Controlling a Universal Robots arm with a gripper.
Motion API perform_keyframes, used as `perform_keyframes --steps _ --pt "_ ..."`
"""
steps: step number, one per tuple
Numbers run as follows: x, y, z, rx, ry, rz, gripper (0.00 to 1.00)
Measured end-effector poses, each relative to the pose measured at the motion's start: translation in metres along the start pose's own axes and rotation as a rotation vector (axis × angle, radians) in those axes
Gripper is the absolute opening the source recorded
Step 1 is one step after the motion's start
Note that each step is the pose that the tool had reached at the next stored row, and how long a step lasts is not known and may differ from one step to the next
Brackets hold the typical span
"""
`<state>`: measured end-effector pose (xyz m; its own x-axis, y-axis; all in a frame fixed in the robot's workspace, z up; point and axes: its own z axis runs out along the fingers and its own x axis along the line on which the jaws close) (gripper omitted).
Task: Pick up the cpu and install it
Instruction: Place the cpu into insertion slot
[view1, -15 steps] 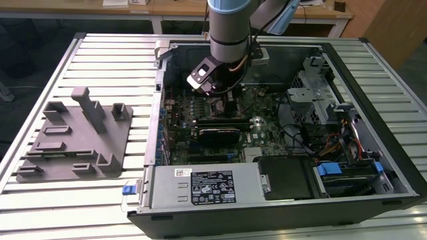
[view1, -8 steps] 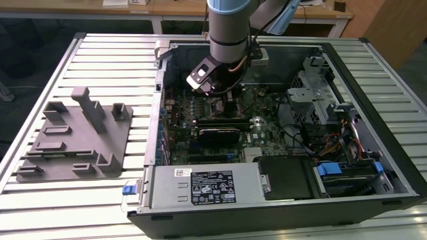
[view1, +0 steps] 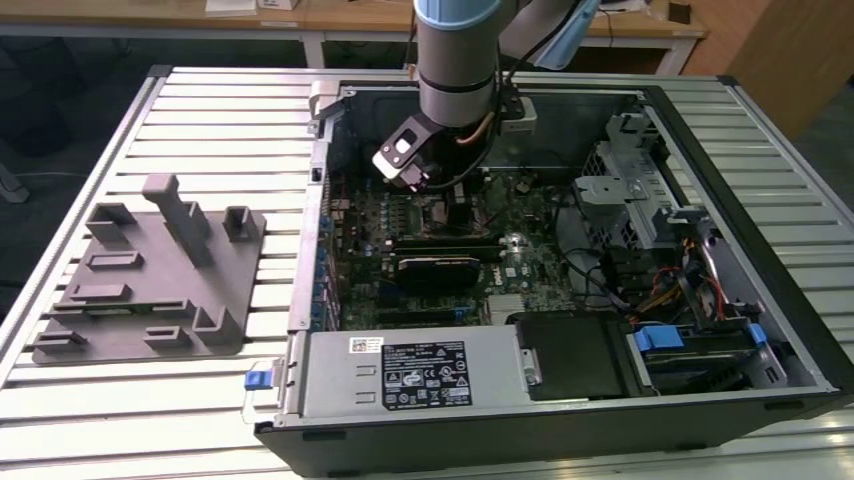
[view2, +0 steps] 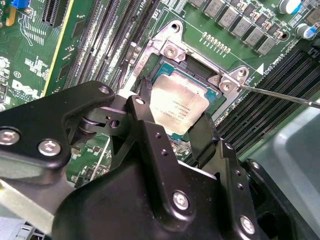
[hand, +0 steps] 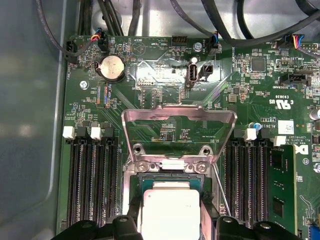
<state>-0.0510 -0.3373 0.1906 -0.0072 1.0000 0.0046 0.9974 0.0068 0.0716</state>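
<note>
I am working the arm inside the open computer case (view1: 400, 440), over the green motherboard (hand: 165, 85). The load plate (hand: 178, 115) is standing raised, leaving the socket (view2: 170, 47) open. The gripper (view2: 172, 115) is clasping the cpu (view2: 177, 100) by two opposite edges, right over that socket. I am watching for level, square alignment, judging that a tilted seat could harm the contacts.

Slatted table (view1: 214, 110) carries computer case (view1: 534, 440), grey fixture (view1: 147, 290).
</note>
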Motion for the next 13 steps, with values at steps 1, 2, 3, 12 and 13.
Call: perform_keyframes --steps 1,2,3,12,13 --pt "0.0000 0.0000 0.0000 0.0000 0.0001 0.000 0.54" --pt "0.0000 0.0000 0.0000 -0.0001 0.0001 0.000 0.54" --pt "0.0000 0.0000 0.0001 -0.0001 0.0001 0.000 0.54" --pt "0.0000 0.0002 0.0006 0.0000 -0.0002 0.004 0.54" --pt "0.0000 0.0003 0.0006 0.0000 -0.0002 0.004 0.54"
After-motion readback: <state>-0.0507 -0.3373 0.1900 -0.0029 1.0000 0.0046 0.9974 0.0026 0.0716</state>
